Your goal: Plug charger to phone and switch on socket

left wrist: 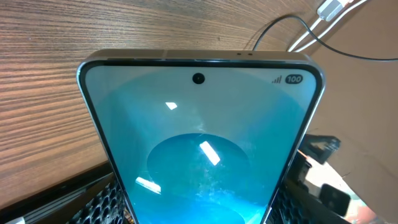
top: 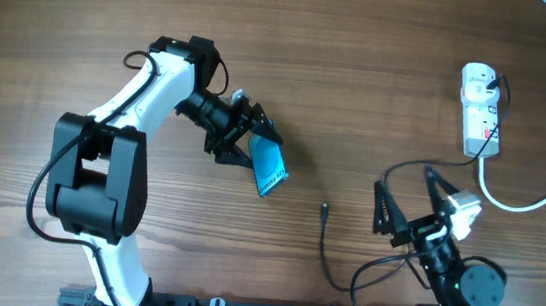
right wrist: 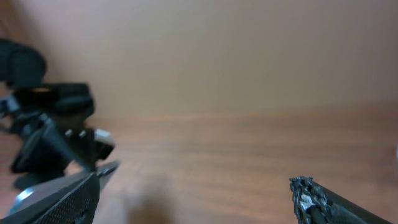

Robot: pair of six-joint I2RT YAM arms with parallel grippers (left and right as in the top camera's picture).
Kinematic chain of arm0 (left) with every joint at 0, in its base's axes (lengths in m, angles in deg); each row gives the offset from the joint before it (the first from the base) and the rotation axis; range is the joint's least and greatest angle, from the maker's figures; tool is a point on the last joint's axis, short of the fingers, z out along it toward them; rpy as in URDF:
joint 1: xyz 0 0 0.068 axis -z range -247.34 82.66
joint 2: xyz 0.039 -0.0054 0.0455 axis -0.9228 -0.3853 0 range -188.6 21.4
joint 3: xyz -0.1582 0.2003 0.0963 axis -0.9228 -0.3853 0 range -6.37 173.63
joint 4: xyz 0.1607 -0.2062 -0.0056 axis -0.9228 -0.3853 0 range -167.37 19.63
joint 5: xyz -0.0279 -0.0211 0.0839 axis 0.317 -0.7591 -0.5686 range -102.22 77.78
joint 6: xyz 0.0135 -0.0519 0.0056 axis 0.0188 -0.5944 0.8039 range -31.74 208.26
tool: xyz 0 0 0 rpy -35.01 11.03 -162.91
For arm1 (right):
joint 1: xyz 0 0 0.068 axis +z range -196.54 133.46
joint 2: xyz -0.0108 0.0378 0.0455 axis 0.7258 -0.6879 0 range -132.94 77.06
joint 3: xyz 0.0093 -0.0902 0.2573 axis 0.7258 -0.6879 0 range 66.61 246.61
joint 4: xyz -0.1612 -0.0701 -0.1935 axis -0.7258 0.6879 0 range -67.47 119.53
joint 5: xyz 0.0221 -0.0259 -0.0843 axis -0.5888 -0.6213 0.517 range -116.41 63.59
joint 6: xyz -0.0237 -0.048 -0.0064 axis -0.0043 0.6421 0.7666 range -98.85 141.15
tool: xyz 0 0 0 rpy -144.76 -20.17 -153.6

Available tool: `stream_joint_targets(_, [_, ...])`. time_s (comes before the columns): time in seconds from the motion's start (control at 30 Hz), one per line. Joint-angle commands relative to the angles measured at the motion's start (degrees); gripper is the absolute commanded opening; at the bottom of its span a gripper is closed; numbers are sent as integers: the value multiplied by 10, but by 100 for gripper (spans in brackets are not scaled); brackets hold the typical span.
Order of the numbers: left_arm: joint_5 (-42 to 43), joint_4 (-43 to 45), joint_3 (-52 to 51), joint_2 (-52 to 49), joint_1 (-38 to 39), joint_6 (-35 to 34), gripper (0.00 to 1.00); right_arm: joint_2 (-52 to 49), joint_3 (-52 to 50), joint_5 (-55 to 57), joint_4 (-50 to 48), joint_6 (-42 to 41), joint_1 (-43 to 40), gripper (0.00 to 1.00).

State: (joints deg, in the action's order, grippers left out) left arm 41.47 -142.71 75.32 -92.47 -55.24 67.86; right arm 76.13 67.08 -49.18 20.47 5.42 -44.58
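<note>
L fingers grip phone (screen lit)

The left arm wears rounded white shells between bulky black joint housings, a thin black cable looping off its side, and carries an all-black left claw — the right arm is mostly black, with one white block near its right claw, whose fingers are rough-textured.

The phone shows the number "100" in a dark pill at the 1 o'clock corner of its teal screen. In the overhead view its white strip of print is too small to read.
</note>
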Motion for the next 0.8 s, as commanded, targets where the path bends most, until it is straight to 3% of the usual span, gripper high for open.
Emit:
stream_joint_targets(0.0, [23,2,2,14,0,3,32,-23,61,-40,52,-24,-2,100])
stream_joint_targets(0.1, [22,1,2,14,0,3,31,-101,184,-41,140,-20,-2,100])
stream_joint_targets(0.23, [14,0,2,14,0,7,30,-268,401,-42,375,78,-2,100])
stream_joint_targets(0.33, [-33,4,2,14,0,7,30,-399,529,-27,549,101,-2,100])
stream_joint_targets(0.4, [-35,4,2,14,0,7,28,-461,565,-33,600,95,-1,100])
stream_joint_targets(0.5, [-35,4,2,14,0,7,26,-537,566,-181,570,55,-1,100])
stream_joint_targets(0.6, [-35,4,2,14,0,7,26,-587,566,-158,584,52,10,61])
stream_joint_targets(0.63, [-34,4,2,14,0,7,26,-602,566,-125,593,52,21,54])
stream_joint_targets(0.77, [-34,4,2,14,0,7,27,-675,560,-20,615,36,110,44])
